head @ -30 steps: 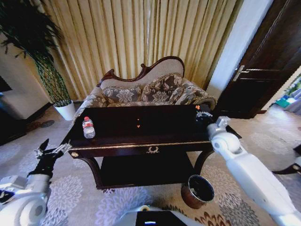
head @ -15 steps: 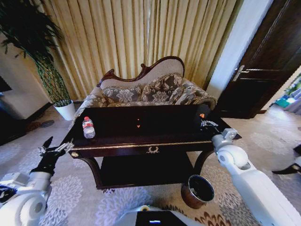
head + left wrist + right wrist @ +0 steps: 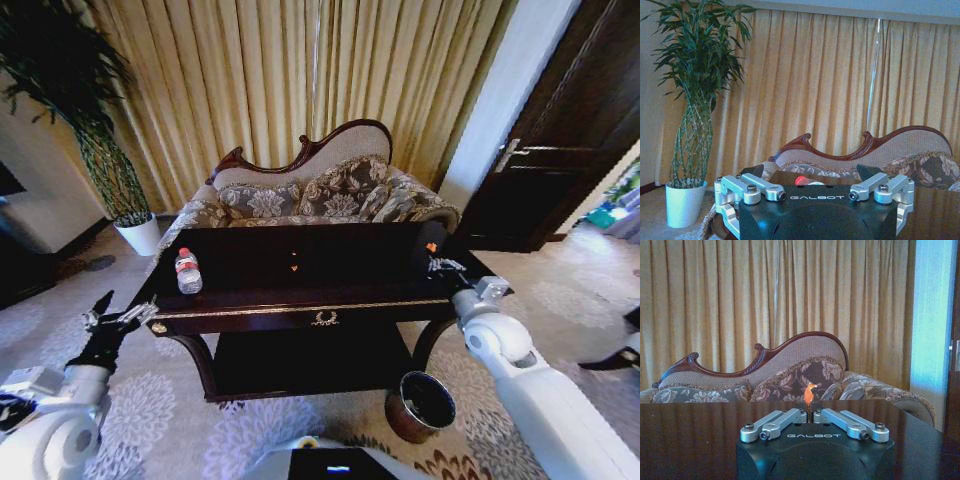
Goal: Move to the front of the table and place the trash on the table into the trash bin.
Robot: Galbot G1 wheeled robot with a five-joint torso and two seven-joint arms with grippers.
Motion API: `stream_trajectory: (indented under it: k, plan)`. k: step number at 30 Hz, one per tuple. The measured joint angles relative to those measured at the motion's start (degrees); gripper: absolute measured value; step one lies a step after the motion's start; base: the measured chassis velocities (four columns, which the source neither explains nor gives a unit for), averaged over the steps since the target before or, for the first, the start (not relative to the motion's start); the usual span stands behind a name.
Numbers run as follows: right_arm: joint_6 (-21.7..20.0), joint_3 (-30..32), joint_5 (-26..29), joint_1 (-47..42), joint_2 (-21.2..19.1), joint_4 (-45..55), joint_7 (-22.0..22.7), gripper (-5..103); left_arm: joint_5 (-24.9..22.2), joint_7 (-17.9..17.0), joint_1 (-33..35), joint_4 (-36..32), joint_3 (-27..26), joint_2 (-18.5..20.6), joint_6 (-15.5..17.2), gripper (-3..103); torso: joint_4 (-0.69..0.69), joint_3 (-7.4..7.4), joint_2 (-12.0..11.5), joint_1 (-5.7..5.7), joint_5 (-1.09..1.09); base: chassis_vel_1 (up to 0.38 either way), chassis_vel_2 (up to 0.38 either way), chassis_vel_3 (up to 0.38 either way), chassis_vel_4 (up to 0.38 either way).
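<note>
Holding an orange scrap (image 3: 809,393) pinched between closed fingers, our right gripper (image 3: 437,262) is hovering over the right end of the table (image 3: 300,310), so we are judging the pick done and the carry in hand. The trash bin (image 3: 421,405) is sitting on the carpet below that same end of the table. Next we are needing to swing down over its rim, then release. Our left gripper (image 3: 112,320) is waiting off the table's left end, jaws spread wide.
</note>
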Motion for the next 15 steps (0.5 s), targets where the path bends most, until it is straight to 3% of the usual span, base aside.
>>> stream_trajectory:
  k: [15]
  plan:
    - [0.0, -0.1, -0.1, -0.3, 0.8, 1.1, 0.2, 2, 0.3, -0.1, 0.3, -0.7, -0.1, 0.0, 0.1, 100, -0.01, 0.0, 0.0, 0.0, 0.0, 0.0, 0.0, 0.0, 0.0]
